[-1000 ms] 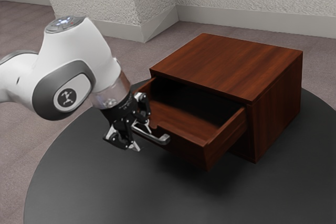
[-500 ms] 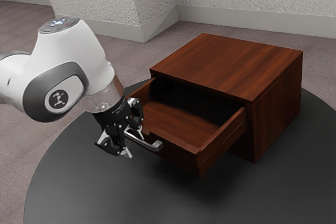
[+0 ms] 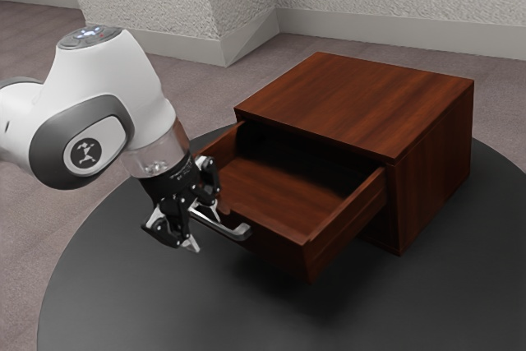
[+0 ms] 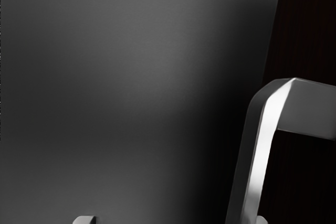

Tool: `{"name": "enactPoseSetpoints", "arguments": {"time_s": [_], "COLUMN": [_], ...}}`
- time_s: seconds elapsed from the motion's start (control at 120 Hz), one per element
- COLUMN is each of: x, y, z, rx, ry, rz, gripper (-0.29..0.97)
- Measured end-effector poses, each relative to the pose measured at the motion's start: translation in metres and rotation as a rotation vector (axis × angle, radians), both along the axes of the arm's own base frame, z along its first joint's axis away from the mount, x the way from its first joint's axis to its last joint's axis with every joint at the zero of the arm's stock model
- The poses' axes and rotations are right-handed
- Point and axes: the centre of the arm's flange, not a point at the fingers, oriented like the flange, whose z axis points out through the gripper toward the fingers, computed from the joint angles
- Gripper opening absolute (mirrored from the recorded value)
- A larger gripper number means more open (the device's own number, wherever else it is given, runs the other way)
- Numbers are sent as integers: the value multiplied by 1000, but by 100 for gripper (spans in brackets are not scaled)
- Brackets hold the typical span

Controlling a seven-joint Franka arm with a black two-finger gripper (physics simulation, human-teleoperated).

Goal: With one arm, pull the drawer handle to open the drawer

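**Jaws spread, handle hooked on one side**

The arm reaches in from the exterior view's left, low over the dark round table. The jaws sit at the silver handle and stand wide apart. In the wrist view the handle runs up right beside one fingertip, while the other fingertip is well clear of it with bare table between. So the bar lies against one side only, not clamped. The drawer stands well out of the wooden cabinet, its inside open to view.
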Motion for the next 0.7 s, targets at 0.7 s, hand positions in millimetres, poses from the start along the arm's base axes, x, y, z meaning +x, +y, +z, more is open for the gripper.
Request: {"name": "enactPoseSetpoints", "arguments": {"time_s": [0.7], "x": [1], "y": [-1], "z": [10], "rx": [1], "ry": [-12], "rz": [1], "gripper": [37]}}
